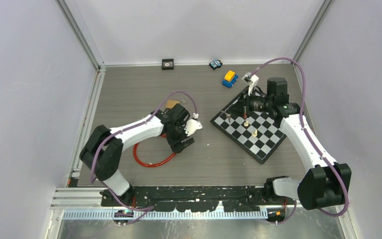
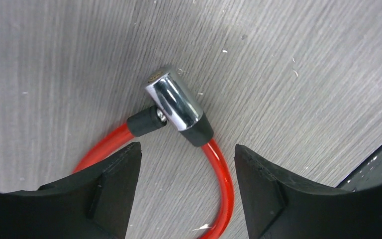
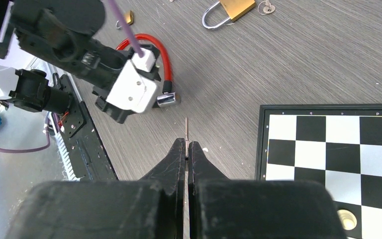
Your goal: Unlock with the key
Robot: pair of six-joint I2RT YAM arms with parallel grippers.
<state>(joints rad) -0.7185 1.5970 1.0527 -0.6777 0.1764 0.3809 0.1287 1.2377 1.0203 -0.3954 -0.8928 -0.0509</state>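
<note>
A red cable lock (image 2: pixel 220 172) lies on the grey table, both ends meeting in a chrome barrel (image 2: pixel 174 99). My left gripper (image 2: pixel 187 149) hangs open just above it; the barrel lies just beyond the fingertips and one strand of cable runs between the fingers untouched. In the top view that gripper (image 1: pixel 183 143) stands over the cable loop (image 1: pixel 149 162). My right gripper (image 3: pixel 186 149) is shut on the key (image 3: pixel 186 130), whose thin blade sticks out past the fingertips toward the barrel (image 3: pixel 168 99). It hovers at the chessboard's far left corner (image 1: pixel 239 105).
A chessboard (image 1: pixel 268 149) with a few pieces stands right of centre. A brass padlock (image 3: pixel 229 9) with small keys (image 3: pixel 266 7) lies behind the left arm. A blue and yellow toy car (image 1: pixel 230 78), a small blue toy (image 1: pixel 215 64) and a black square block (image 1: pixel 167 63) sit at the back wall.
</note>
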